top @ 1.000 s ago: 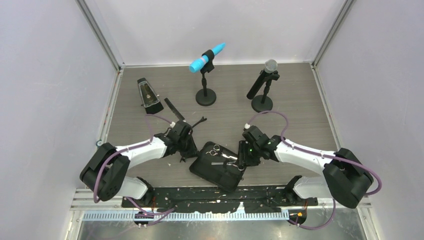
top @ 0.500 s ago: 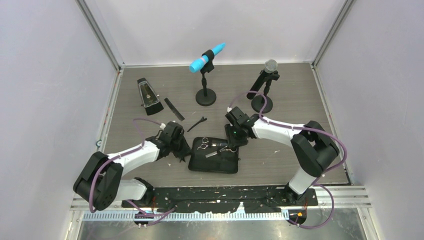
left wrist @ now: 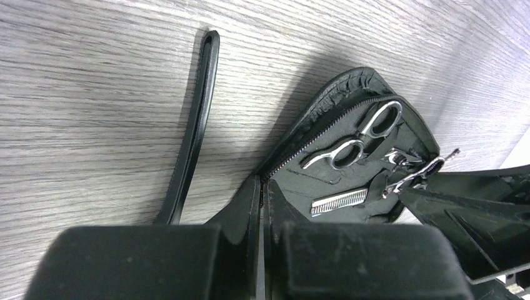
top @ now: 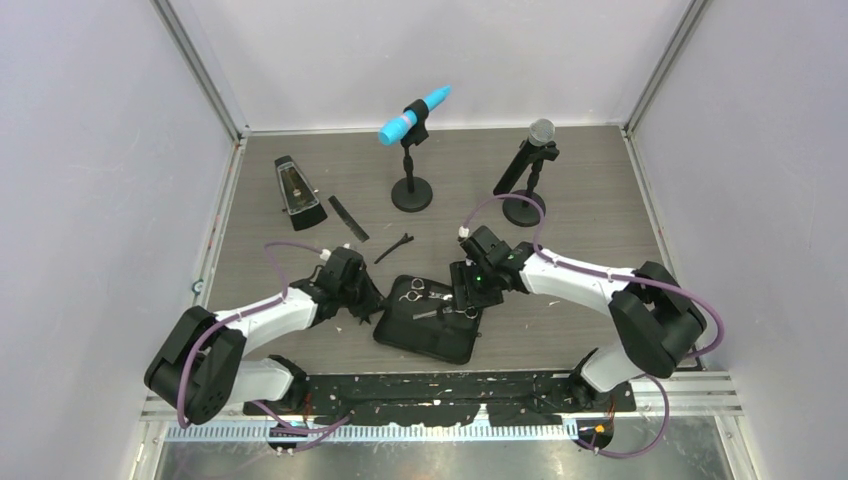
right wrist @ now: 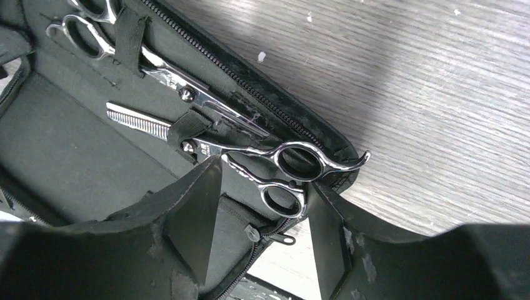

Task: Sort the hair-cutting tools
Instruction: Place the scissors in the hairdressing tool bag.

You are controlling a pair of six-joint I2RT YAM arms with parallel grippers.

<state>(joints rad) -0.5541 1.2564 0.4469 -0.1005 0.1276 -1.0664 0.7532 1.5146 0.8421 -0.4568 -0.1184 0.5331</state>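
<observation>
The black zip case (top: pixel 425 330) lies open between my arms. One silver scissors (top: pixel 410 293) and a toothed silver scissors (top: pixel 462 311) lie strapped inside it. My left gripper (top: pixel 368 306) is shut on the case's left edge (left wrist: pixel 275 169). My right gripper (top: pixel 468 296) is open, its fingers (right wrist: pixel 194 212) on either side of the toothed scissors' ring handles (right wrist: pixel 294 169). The other scissors (right wrist: pixel 87 31) lies further in. A thin black hair clip (left wrist: pixel 197 125) lies on the table beside the case. Another clip (top: pixel 393 248) and the black comb (top: pixel 348 218) lie further back.
A black metronome (top: pixel 297 190) stands at the back left. A blue microphone on a stand (top: pixel 412 150) and a dark microphone on a stand (top: pixel 525 180) stand at the back. Enclosure walls close in the table on three sides.
The right gripper moved back a little and opened wider at the case's right end, over the toothed scissors' handles. The case shifted and turned with the left gripper holding its edge.
</observation>
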